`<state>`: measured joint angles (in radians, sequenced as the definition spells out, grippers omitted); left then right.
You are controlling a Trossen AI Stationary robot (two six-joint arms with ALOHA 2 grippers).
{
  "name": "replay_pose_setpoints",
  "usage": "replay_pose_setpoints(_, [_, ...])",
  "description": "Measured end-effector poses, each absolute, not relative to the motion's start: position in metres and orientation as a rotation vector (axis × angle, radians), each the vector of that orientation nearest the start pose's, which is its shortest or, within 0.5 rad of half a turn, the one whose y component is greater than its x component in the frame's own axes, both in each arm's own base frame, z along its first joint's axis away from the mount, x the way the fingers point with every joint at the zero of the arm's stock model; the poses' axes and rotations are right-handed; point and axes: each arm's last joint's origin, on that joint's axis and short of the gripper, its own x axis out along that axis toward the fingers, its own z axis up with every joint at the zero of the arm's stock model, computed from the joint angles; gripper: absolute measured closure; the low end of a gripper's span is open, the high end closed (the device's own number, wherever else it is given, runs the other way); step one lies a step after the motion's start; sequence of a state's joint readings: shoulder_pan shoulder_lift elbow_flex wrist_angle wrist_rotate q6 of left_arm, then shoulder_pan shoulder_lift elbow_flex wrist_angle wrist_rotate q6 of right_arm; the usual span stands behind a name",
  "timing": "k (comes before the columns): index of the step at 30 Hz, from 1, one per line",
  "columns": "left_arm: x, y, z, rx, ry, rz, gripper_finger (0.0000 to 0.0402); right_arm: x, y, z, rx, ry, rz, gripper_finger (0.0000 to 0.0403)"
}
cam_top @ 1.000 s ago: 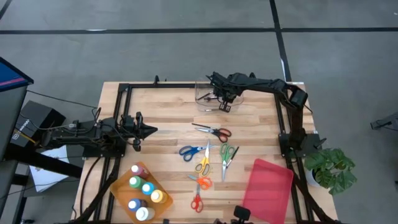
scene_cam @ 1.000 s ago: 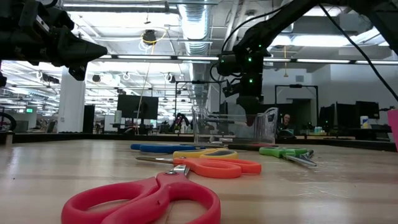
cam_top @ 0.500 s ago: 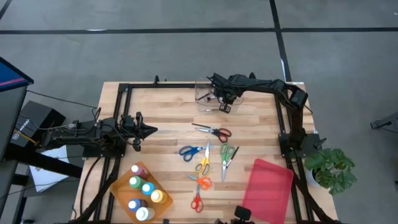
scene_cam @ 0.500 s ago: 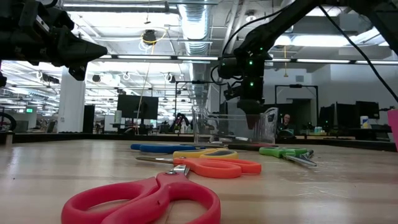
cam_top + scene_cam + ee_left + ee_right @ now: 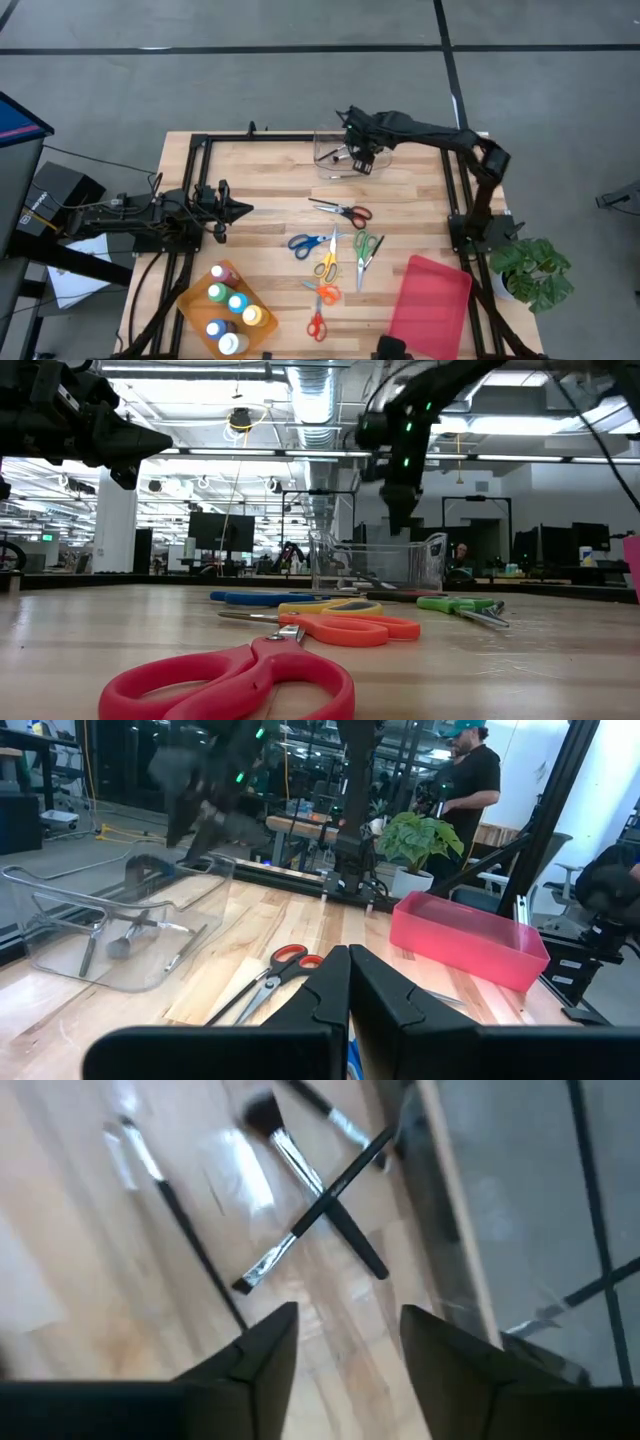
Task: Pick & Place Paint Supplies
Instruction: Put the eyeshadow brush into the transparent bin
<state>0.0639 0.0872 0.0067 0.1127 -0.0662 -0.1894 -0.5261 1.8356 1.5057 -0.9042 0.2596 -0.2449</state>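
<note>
Clear plastic bin (image 5: 338,160) holds brushes (image 5: 320,1200); right gripper (image 5: 360,160) hangs above it, fingers spread, empty. Left gripper (image 5: 243,209) waits, pressed together.

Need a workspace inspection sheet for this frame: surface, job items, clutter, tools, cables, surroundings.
Surface: light wooden table with black frame rails.
Job's things: thin dark brushes inside the clear plastic bin; six coloured-handle scissors mid-table; small paint bottles in the orange tray.
Clutter: empty pink rectangular bin.
Grippers: right tool open above the clear bin, holding nothing; left tool shut, parked at the table's left side.
Cables: black cables off the left edge.
Surroundings: potted green plant on the right; a person behind the table.
</note>
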Motion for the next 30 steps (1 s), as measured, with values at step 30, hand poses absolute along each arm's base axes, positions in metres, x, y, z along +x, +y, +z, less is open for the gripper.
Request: replay_pose_setpoints(30, [0.102,0.008,0.170,-0.189,-0.045,0.127,0.0401,0.298,0.097,0.308,-0.256,1.234,0.248,0.0227])
